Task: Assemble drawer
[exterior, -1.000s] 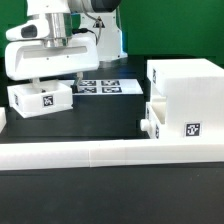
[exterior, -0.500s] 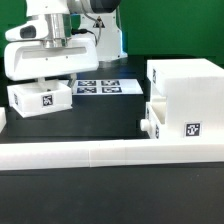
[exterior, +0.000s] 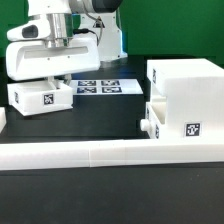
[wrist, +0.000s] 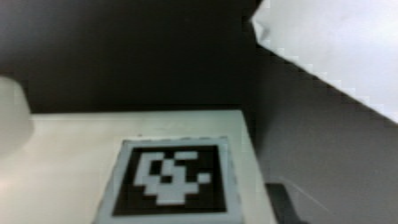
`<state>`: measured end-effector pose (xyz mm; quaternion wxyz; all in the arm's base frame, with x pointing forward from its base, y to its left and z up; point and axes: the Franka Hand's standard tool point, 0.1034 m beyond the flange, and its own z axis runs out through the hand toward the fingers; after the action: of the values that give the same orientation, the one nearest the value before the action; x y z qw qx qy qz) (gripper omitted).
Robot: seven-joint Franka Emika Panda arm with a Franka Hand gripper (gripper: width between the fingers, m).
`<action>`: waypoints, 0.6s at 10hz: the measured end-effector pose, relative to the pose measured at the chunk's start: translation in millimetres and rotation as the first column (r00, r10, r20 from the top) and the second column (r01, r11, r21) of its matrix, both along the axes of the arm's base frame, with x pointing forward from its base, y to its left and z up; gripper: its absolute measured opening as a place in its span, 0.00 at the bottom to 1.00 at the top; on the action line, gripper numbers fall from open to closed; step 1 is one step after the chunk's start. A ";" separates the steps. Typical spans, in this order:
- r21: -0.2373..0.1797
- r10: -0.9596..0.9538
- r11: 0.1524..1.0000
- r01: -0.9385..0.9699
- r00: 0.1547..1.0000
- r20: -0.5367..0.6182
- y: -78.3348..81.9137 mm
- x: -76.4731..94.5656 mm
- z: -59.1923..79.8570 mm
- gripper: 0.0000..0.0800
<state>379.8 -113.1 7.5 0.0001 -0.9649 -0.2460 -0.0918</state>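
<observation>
A small white open-top tray (exterior: 40,97) with a square tag on its front sits at the exterior view's left, directly under my gripper (exterior: 52,80). One finger reaches down into it and the other is outside its wall; the gripper looks shut on the tray's wall. The wrist view shows the tray's white face (wrist: 71,140) and its tag (wrist: 169,180) very close, with no fingers showing. The large boxy housing (exterior: 190,85) stands at the exterior view's right. A second small tray (exterior: 155,118) sits partly inside its lower opening.
A long low white wall (exterior: 100,153) runs across the front. The marker board (exterior: 105,87) lies flat behind the gripper, between tray and housing. A blurred white shape (wrist: 338,40) fills one corner of the wrist view.
The small tray has stayed in place together with the gripper. The housing and second tray have not moved.
</observation>
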 end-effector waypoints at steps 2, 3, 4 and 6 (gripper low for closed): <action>0.000 0.006 1.000 -0.006 1.000 0.004 1.7 3.4 2.8 0.05; -0.002 0.011 1.000 -0.011 1.000 0.009 2.5 6.6 4.6 0.05; -0.009 0.025 1.000 -0.025 0.999 0.021 5.5 12.2 9.8 0.05; -0.016 0.095 0.995 -0.095 0.995 0.014 20.7 32.9 31.3 0.05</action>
<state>412.7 -92.4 38.8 -0.0047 -0.9514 -0.2924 -0.0967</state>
